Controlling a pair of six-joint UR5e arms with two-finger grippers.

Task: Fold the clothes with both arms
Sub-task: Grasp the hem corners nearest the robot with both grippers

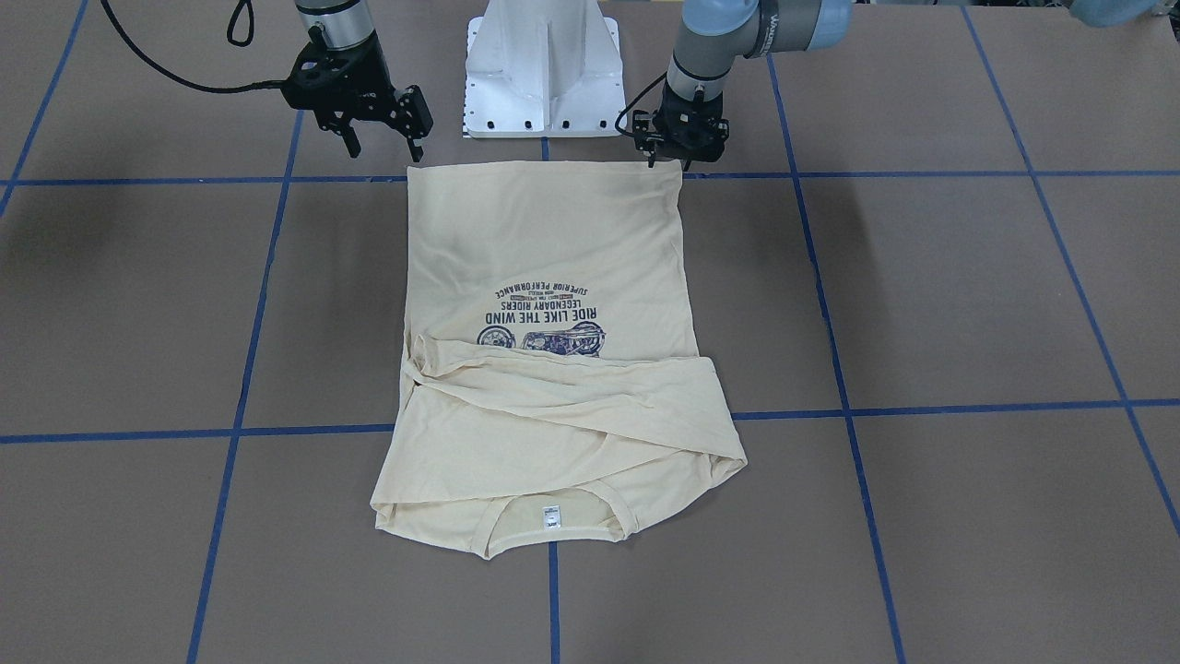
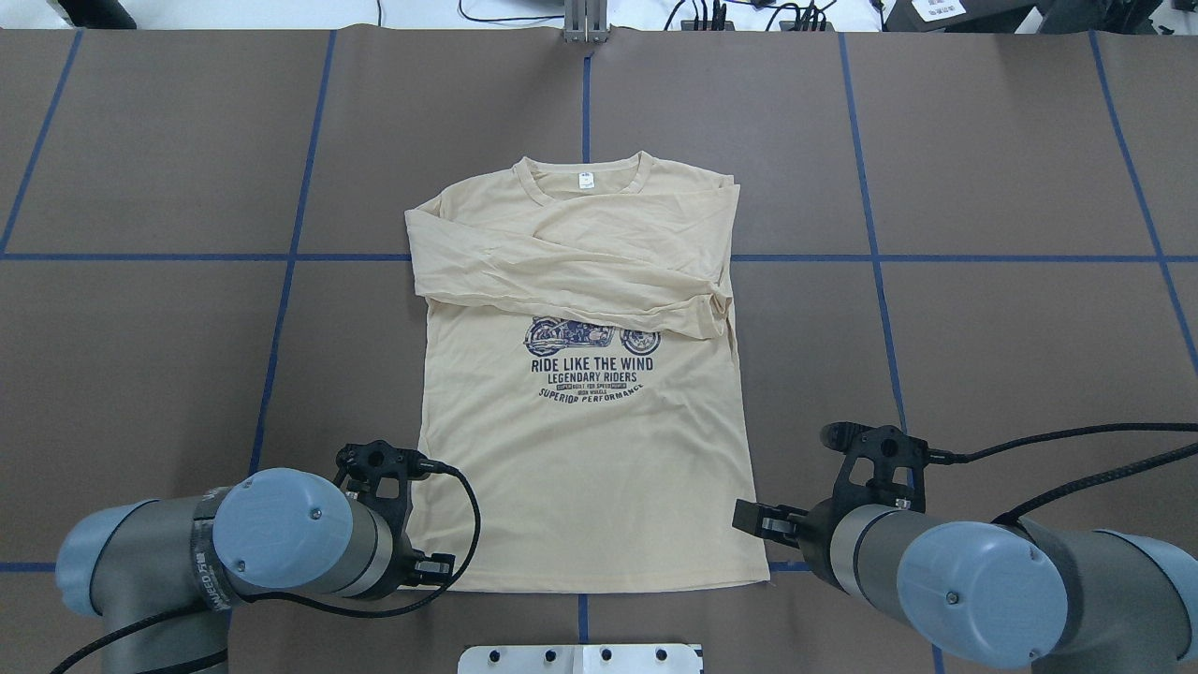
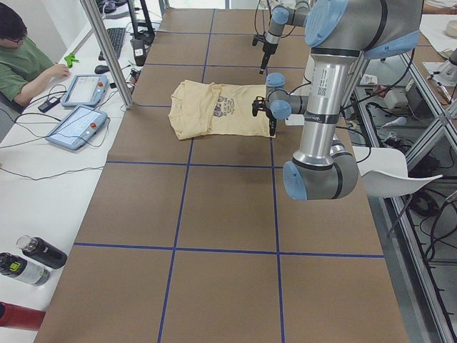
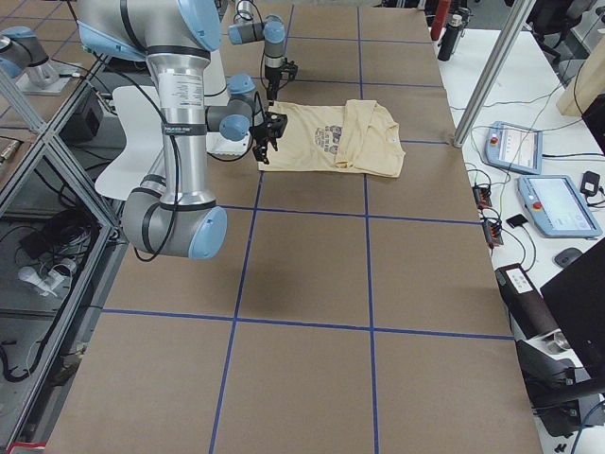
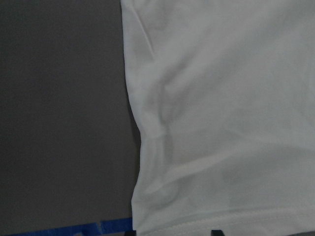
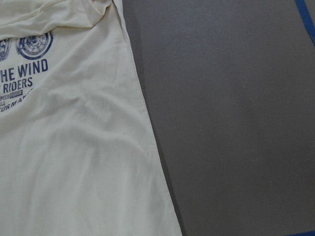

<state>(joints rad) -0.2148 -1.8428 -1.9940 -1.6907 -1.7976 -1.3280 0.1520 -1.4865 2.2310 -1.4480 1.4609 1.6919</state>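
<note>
I am working over the table (image 1: pixel 968 295) with the long-sleeved T-shirt (image 1: pixel 553 240) lying flat, print up, straight out from my white pedestal base (image 1: pixel 542 69). Its hem is lying just in front of the base and its collar is pointing away from it.

Off the base's left side, I am holding my left claw (image 1: pixel 684 152) right at the hem's left corner, its tips touching or nearly touching the cloth. It is standing part open and is not pinching the fabric.

Off the base's right side, I am hanging my right claw (image 1: pixel 384 146) above the board just outside the hem's right corner, fingers spread wide and gripping nothing.

Both sleeves (image 1: pixel 572 387) are lying crossed over the chest, on the half farther from the base, so I judge that I am starting the bottom-up fold. Next I am going to need both corners pinched, right claw lowered first, then lifted evenly and carried away from the base towards the collar.
</note>
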